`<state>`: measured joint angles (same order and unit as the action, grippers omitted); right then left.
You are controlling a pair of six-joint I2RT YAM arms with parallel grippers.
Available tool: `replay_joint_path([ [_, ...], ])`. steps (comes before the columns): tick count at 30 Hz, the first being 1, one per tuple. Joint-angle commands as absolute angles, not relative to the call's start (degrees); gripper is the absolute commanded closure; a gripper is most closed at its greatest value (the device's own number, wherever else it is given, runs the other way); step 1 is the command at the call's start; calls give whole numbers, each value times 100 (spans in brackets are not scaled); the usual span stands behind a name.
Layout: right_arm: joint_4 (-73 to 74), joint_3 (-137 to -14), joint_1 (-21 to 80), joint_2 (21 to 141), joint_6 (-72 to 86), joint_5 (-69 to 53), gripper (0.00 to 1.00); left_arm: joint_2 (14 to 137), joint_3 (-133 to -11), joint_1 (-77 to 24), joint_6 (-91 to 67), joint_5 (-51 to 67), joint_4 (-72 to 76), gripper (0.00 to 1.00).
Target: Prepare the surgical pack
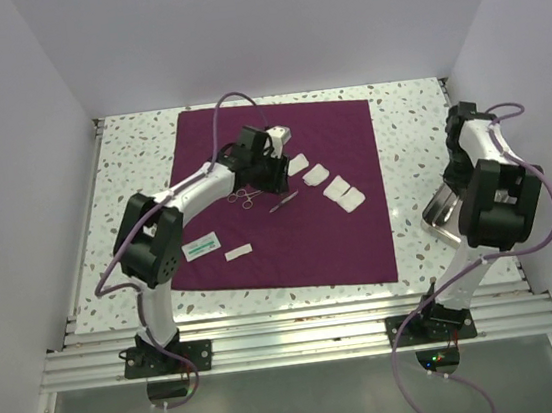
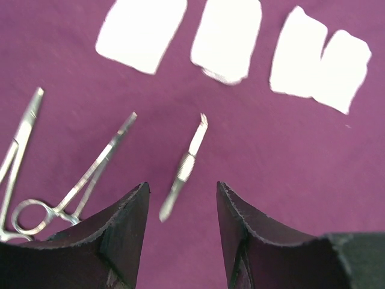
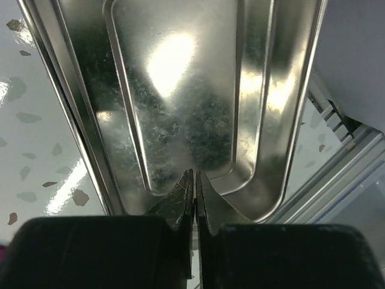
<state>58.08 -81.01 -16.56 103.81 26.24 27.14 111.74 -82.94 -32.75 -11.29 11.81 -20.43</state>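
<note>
Hovering left gripper [image 2: 181, 189] over maroon drape [image 1: 350, 233] spread flat mid-table, jaws apart, gripping nothing. I see slim steel scalpel [image 2: 185, 165] on cloth below gap, ring-handled forceps [image 2: 90, 174] left of it, white gauze squares [image 2: 141, 33] in row beyond. Right gripper [image 3: 194, 180] pinched closed, empty, over steel tray [image 3: 180, 90] right of drape.

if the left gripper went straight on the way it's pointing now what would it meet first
Most likely the slim steel scalpel-like instrument, lying in line with the gap of the open left gripper on the dark maroon fabric drape. Depth is unclear, so the fingers might straddle it and touch the cloth first.
</note>
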Motion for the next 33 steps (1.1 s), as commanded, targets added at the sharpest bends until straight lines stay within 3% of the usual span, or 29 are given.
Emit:
replay_joint_path([
  [1, 5371, -7972, -1731, 10590, 2435, 2400, 100, 11443, -8780, -3270, -721, 756, -2258, 48],
  [8, 5142, -7945, -1802, 11083, 2400, 2250, 96, 11645, -8833, -3269, -773, 528, -2083, 47],
  [11, 5264, -8094, -1854, 11180, 2391, 2137, 64, 11698, -8833, -3287, -721, 396, -2039, 46],
  [15, 5580, -8349, -1846, 11057, 2487, 1969, 48, 11865, -8973, -3296, -545, 351, -2039, 47],
  [21, 5888, -8271, -1407, 10240, 2479, 1679, 47, 11936, -8983, -3349, -387, 492, -2031, 53],
  [33, 6108, -7884, -422, 9185, 2592, 985, 47, 12084, -8894, -3604, -308, 695, -1898, 47],
])
